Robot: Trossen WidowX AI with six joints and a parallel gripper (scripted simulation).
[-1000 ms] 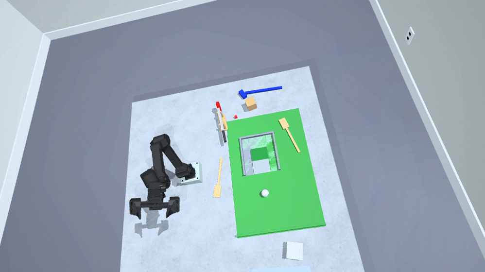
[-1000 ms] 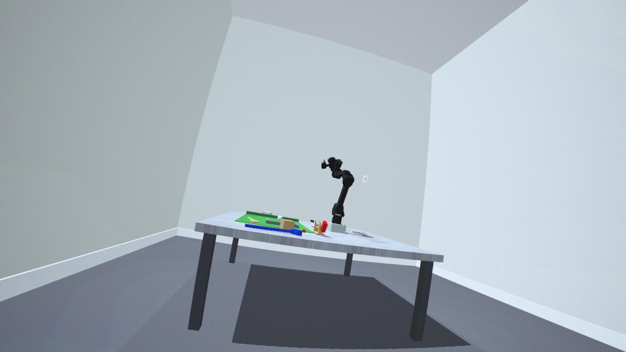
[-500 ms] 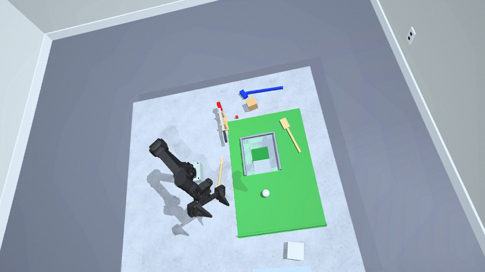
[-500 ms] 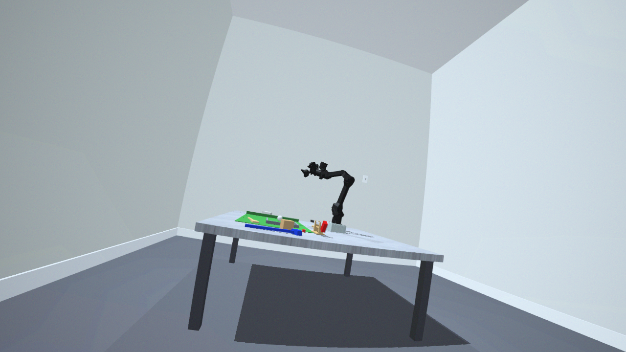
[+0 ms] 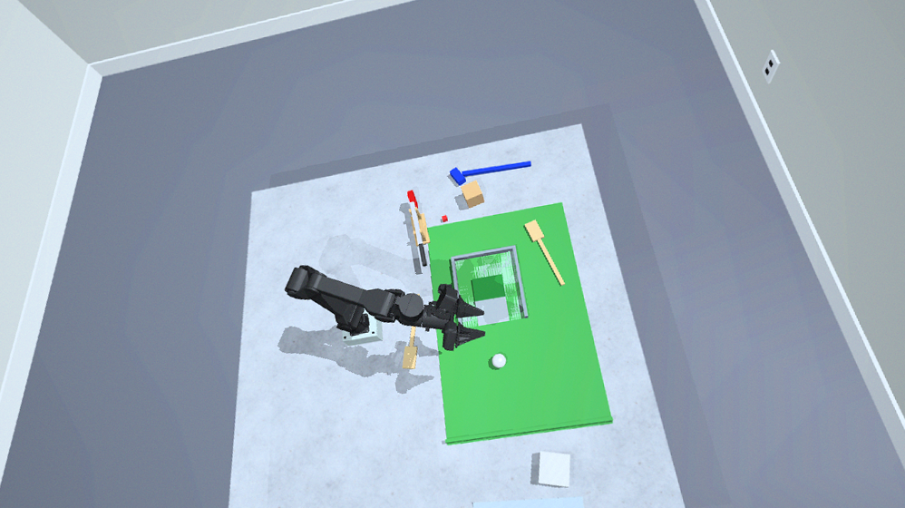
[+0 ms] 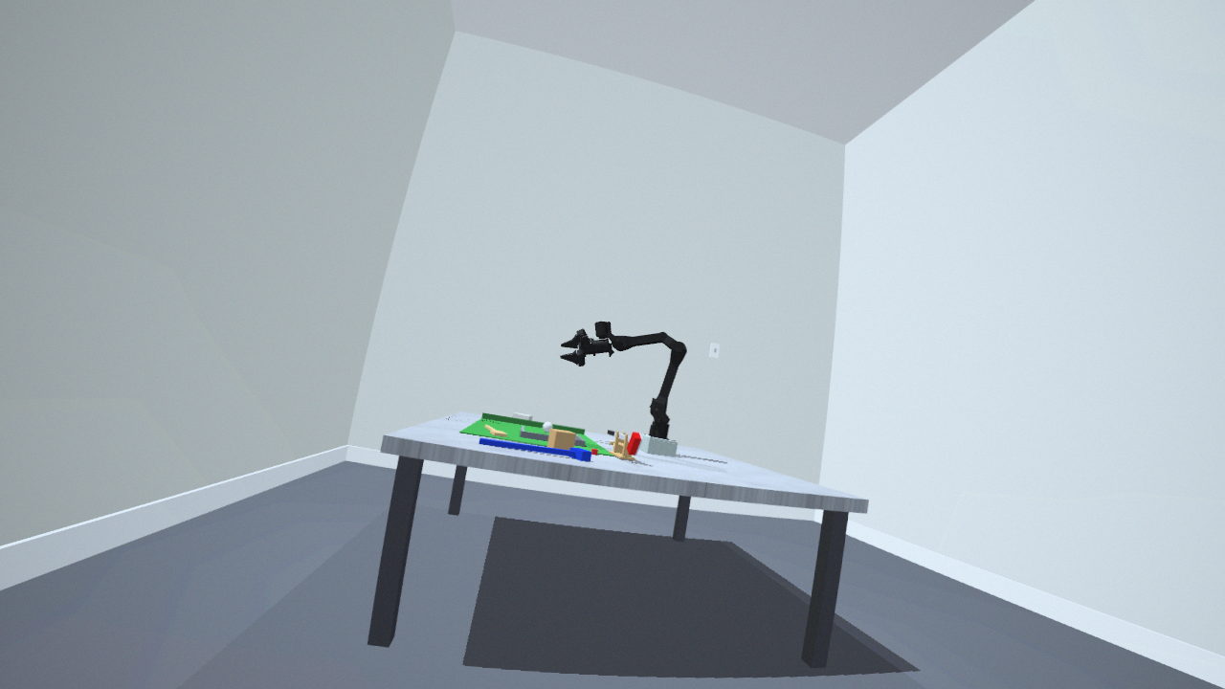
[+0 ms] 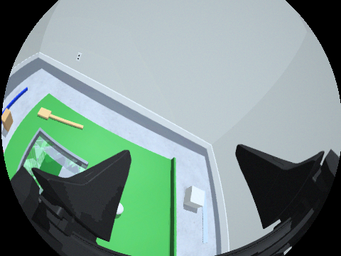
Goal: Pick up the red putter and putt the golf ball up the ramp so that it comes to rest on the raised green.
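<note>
Putter not yet in hand, arm high over the mat

Red putter [image 5: 416, 219] rests in a small wooden stand [image 5: 422, 226] on the counter [image 5: 322, 438], just off the far left edge of the green mat [image 5: 544, 385]. Only its red head and dark shaft show from above, and it looks slim and rigid. By my judgement the task is at its opening step, the reach for the club, with nothing grasped so far.

The gripper [image 5: 461, 320] hangs high above the mat's near-left side, beside the ramp; its fingers are spread wide with nothing between them. The next move, I think, calls for swinging back toward the stand, coming down, and lining the fingers across the thin shaft.

The golf ball [image 5: 498, 360], small, white and round, sits on the flat mat just short of the ramp's open end. The raised green [image 5: 488, 287] is a darker square step inside a grey-walled frame.

Around these lie look-alikes: a blue putter [image 5: 488, 169], two pale wooden ones [image 5: 546, 250] and [image 5: 411, 347], a tan block [image 5: 472, 194], a tiny red cube [image 5: 444, 218], a white box [image 5: 553, 468] and a pale strip [image 5: 527, 505]. The counter top looks mottled like stone.
</note>
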